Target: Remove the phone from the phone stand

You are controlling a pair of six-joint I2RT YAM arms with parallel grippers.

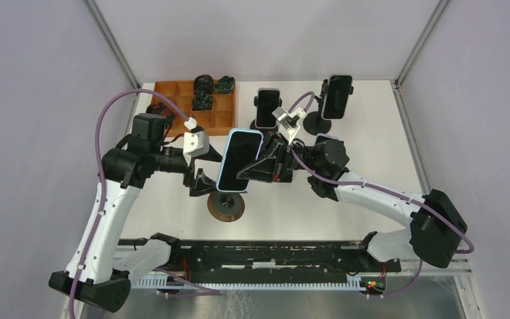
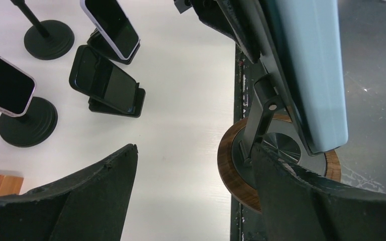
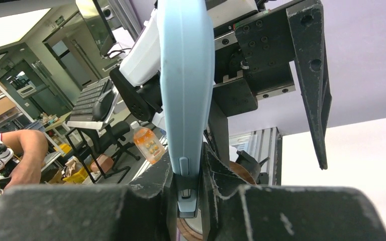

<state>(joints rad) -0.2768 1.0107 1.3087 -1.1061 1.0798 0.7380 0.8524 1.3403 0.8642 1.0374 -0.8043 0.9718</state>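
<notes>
the light blue phone (image 1: 238, 158) is up in the air above the desk (image 1: 372, 166), together with the phone stand (image 1: 226, 207). the right claw (image 3: 187, 188) is clamped on it. in the right wrist view its two fingers (image 3: 156, 187) press on the two flat sides of the phone. so the grab part looks done.

the left claw (image 2: 193, 150) is wide apart and holds nothing. it is up high by the phone, and in its view one of its fingers (image 2: 311, 201) covers part of the round wooden foot (image 2: 229, 165). bare desk shows between the two fingers. i think it is there to take hold of the stand, but it is not closed on it.

the phone is not out yet, as far as i can tell. in the left wrist view its back lies close to the dark arm (image 2: 261, 113) of the stand, right above the foot. i cannot tell if it touches the holder or is a tiny bit off it.

what is left: pull the phone away from the stand. the other phones (image 1: 267, 106) at the back sit on their own stands, well apart.
</notes>
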